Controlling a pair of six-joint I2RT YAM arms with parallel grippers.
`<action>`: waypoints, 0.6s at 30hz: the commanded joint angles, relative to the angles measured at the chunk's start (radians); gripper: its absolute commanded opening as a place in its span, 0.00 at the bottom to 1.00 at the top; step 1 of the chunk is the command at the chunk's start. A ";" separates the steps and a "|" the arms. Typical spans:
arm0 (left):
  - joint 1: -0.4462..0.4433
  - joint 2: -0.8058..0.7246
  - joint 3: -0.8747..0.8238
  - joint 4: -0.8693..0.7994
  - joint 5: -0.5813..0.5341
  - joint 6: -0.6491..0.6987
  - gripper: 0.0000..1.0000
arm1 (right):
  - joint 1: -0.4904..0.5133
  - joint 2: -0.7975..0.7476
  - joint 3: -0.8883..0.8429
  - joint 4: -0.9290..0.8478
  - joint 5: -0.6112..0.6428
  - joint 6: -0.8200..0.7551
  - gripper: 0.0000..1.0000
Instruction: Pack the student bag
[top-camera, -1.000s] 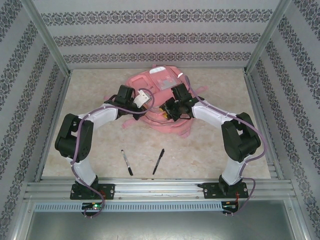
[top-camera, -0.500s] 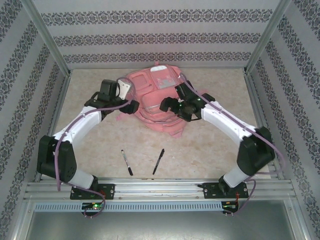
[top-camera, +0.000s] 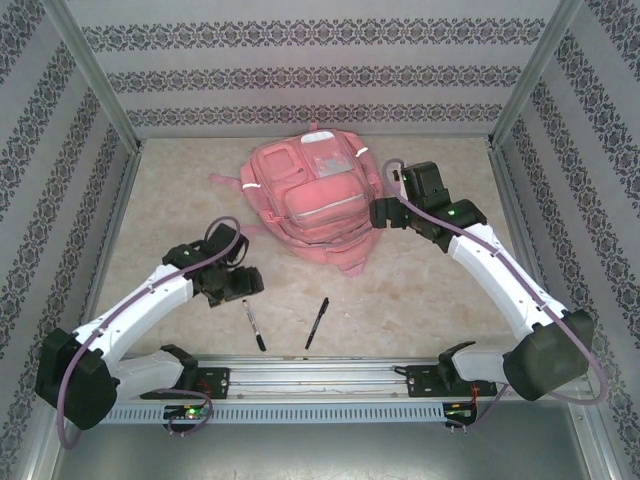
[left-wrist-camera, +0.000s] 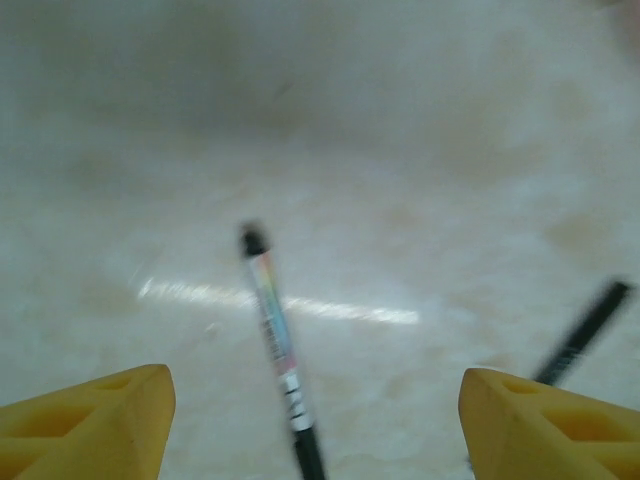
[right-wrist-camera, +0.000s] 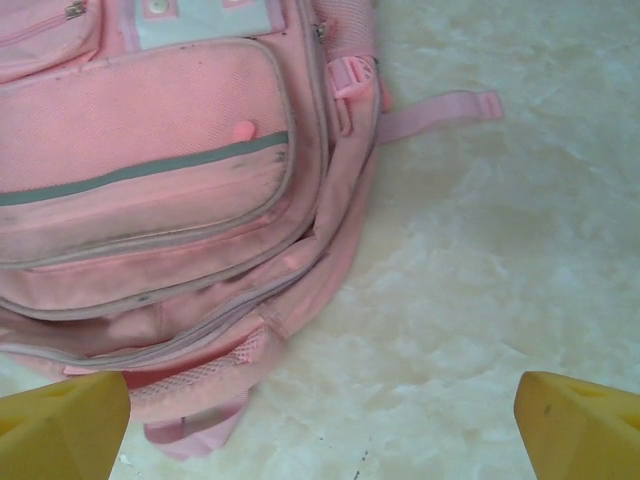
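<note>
The worktop (top-camera: 430, 300) is pale and marbled, with patterned walls on three sides. The bag (top-camera: 310, 200) lies flat at the middle of the far edge, pockets and silver strips facing up. Its long axis runs from the far edge toward the near edge, the near end slanting a little to the right. Loose straps trail out to the left and at the near end.

The right tool (top-camera: 385, 212) hovers just beside the bag's right side, its jaws spread wide and holding nothing; in the right wrist view the bag (right-wrist-camera: 150, 170) lies ahead, its front pocket zipped shut. The left tool (top-camera: 236, 287) hangs low over the near-left worktop, well apart from the bag, jaws wide and empty.

A white pen with black ends and a black pen lie apart near the middle of the near edge. The left pen (top-camera: 253, 325), blurred (left-wrist-camera: 280, 350), lies between the left tool's (left-wrist-camera: 315, 405) yellow fingers (left-wrist-camera: 90, 415). The right pen (top-camera: 317, 322) lies beyond them (left-wrist-camera: 585, 335). Nothing lies between pens and bag.
</note>
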 joint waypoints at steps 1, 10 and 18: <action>-0.052 0.049 -0.050 0.001 -0.019 -0.196 0.73 | 0.013 0.016 -0.016 0.070 -0.084 -0.017 0.98; -0.116 0.291 -0.063 0.106 -0.031 -0.221 0.54 | 0.066 -0.035 -0.054 0.161 -0.163 0.001 0.88; -0.115 0.439 -0.090 0.299 0.043 -0.232 0.20 | 0.083 -0.108 -0.097 0.225 -0.218 0.101 0.76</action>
